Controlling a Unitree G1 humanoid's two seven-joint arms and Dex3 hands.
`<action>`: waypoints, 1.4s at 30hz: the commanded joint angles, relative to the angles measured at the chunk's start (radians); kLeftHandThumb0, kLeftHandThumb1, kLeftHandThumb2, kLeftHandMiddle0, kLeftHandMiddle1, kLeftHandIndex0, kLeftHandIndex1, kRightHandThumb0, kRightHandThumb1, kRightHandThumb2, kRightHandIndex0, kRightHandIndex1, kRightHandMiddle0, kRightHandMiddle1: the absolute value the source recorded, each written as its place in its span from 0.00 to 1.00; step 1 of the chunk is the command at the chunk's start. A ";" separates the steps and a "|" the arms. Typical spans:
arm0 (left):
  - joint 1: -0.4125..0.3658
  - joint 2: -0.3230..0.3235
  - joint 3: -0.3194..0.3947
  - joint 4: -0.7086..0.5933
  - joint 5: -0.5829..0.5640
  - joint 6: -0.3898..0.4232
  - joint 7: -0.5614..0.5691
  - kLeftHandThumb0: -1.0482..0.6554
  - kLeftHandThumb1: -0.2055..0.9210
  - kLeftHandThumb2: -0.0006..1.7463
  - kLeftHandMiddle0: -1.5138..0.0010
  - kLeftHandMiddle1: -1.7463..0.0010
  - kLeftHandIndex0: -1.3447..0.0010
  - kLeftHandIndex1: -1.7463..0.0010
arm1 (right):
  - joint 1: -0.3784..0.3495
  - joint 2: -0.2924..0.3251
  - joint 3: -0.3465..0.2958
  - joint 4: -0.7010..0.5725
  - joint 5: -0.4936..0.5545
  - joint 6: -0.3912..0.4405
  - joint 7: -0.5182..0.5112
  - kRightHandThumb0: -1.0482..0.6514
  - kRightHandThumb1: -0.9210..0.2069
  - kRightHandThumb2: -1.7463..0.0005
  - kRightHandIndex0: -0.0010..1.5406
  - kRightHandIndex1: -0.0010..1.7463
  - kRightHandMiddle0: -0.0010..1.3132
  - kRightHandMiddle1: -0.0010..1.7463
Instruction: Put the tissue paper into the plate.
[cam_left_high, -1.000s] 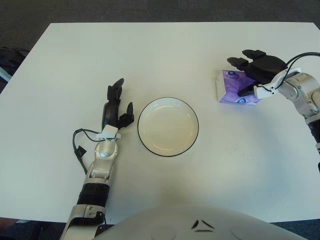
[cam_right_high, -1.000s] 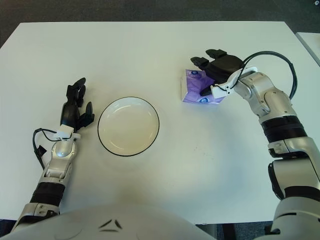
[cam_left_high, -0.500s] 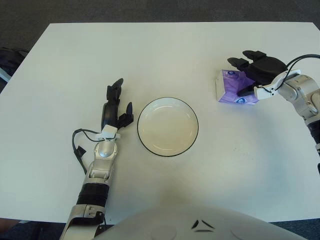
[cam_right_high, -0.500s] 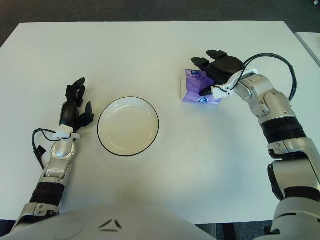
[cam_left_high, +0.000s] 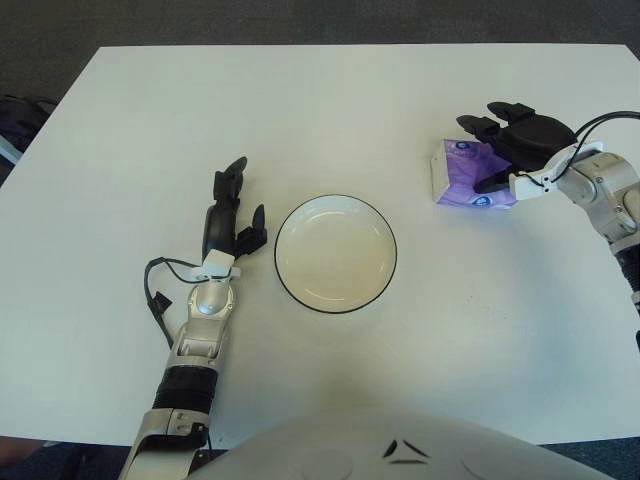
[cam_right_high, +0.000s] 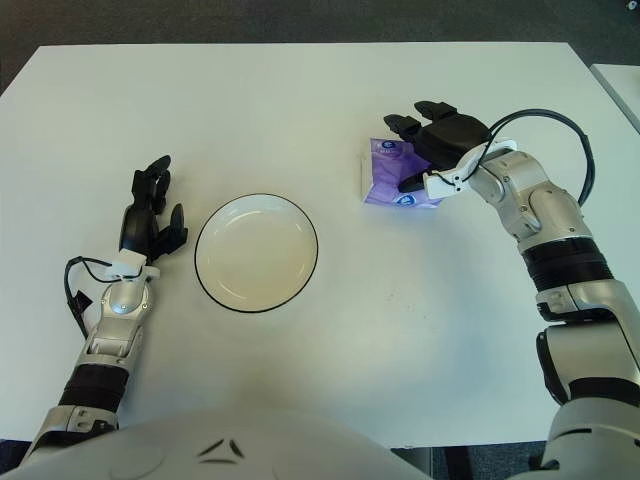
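Observation:
A purple tissue pack (cam_left_high: 457, 182) lies flat on the white table at the right. My right hand (cam_left_high: 490, 150) is over the pack's far right part, fingers spread above it and the thumb across its near part; the fingers are not closed on it. A white plate with a dark rim (cam_left_high: 336, 197) sits empty at the table's middle, well left of the pack. My left hand (cam_left_high: 228, 215) rests open on the table just left of the plate.
The white table (cam_left_high: 300, 110) reaches the dark floor at the back and sides. A black cable (cam_left_high: 155, 285) loops beside my left forearm. My right arm (cam_right_high: 545, 225) comes in from the right edge.
My right hand has shifted very slightly to the right over the tissue pack. The pack, the plate and my left hand have not moved.

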 joint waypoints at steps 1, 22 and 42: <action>0.090 -0.001 -0.005 0.118 0.012 0.009 -0.008 0.20 1.00 0.45 0.81 0.98 1.00 0.60 | 0.029 -0.010 -0.011 -0.021 0.011 0.017 0.018 0.00 0.00 0.91 0.00 0.00 0.00 0.00; 0.090 -0.011 -0.012 0.116 0.022 0.016 0.004 0.20 1.00 0.45 0.81 0.98 1.00 0.60 | 0.042 -0.046 -0.048 -0.089 0.046 0.020 0.092 0.00 0.00 0.90 0.00 0.00 0.00 0.00; 0.092 -0.016 -0.019 0.118 0.027 0.006 0.011 0.20 1.00 0.45 0.80 0.98 1.00 0.59 | 0.011 -0.047 -0.028 -0.084 0.098 -0.121 0.181 0.00 0.01 0.94 0.00 0.00 0.00 0.00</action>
